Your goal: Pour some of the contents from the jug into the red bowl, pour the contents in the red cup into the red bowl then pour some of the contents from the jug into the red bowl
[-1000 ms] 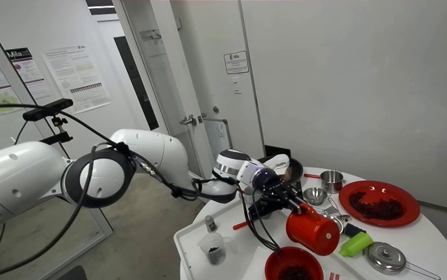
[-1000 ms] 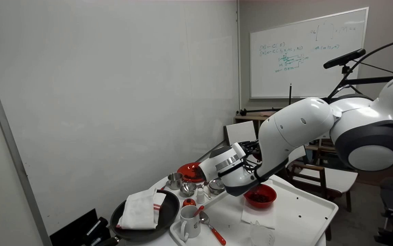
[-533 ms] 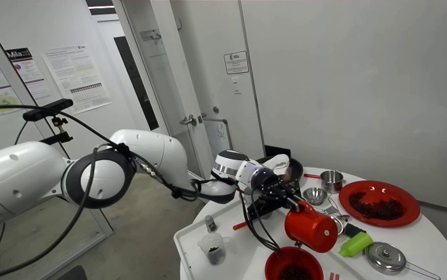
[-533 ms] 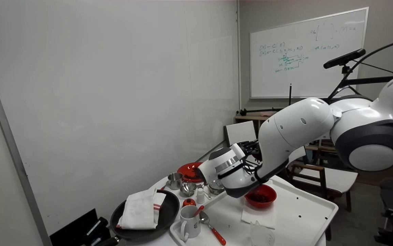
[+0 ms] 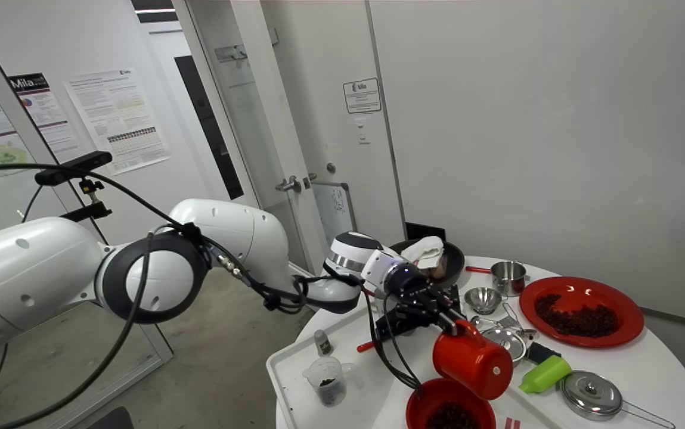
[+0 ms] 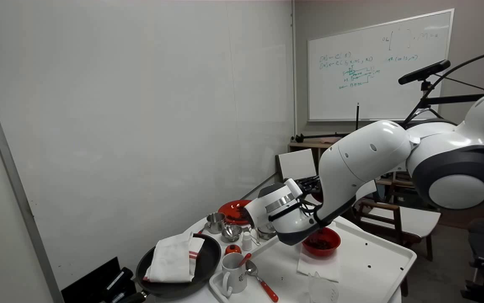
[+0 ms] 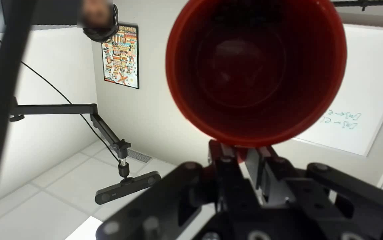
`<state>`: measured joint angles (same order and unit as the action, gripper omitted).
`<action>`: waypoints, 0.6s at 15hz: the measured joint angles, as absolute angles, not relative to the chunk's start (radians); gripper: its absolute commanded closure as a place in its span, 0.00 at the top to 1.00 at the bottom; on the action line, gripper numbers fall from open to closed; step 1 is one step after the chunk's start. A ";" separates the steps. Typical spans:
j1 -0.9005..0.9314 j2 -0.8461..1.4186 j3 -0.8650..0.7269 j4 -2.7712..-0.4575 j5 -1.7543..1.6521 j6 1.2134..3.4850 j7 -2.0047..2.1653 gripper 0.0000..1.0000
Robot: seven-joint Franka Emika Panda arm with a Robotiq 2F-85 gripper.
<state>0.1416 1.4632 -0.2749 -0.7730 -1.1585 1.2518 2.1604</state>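
Emptying the red cup (image 5: 474,362) looks to be the step in hand, the middle pour of three; in an exterior view the gripper (image 5: 454,323) pinches its handle (image 5: 471,330) and holds it tilted above the rim of the red bowl (image 5: 421,405), where dark pieces (image 5: 453,417) lie; whether they touch I cannot tell; the jug (image 5: 325,381) stands apart on the tray (image 5: 378,374); a poster (image 5: 51,116) is headed "Mila", its smaller print unreadable. In an exterior view the arm (image 6: 362,162) hides the cup; the whiteboard (image 6: 343,71) bears green handwriting, mostly illegible; the mug (image 6: 234,271) has a small printed mark that cannot be made out. In the wrist view the cup's mouth faces the gripper; a dark patch (image 7: 248,11) inside may be leftovers or shadow; so the next move probably calls for tipping further, then parking the cup and fetching the jug for the last pour; the whiteboard's writing shows upside down, unreadable.
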 measured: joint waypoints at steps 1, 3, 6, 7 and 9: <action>0.137 1.463 -0.267 -0.773 -1.157 1.252 2.156 0.07; 0.127 1.463 -0.250 -0.773 -1.152 1.252 2.148 0.07; 0.107 1.463 -0.220 -0.768 -1.121 1.256 2.132 0.07; 0.101 1.463 -0.210 -0.767 -1.105 1.259 2.127 0.07; 0.090 1.463 -0.195 -0.763 -1.068 1.269 2.111 0.07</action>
<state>0.0898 1.4631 -0.1945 -0.7630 -1.0680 1.2688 2.1114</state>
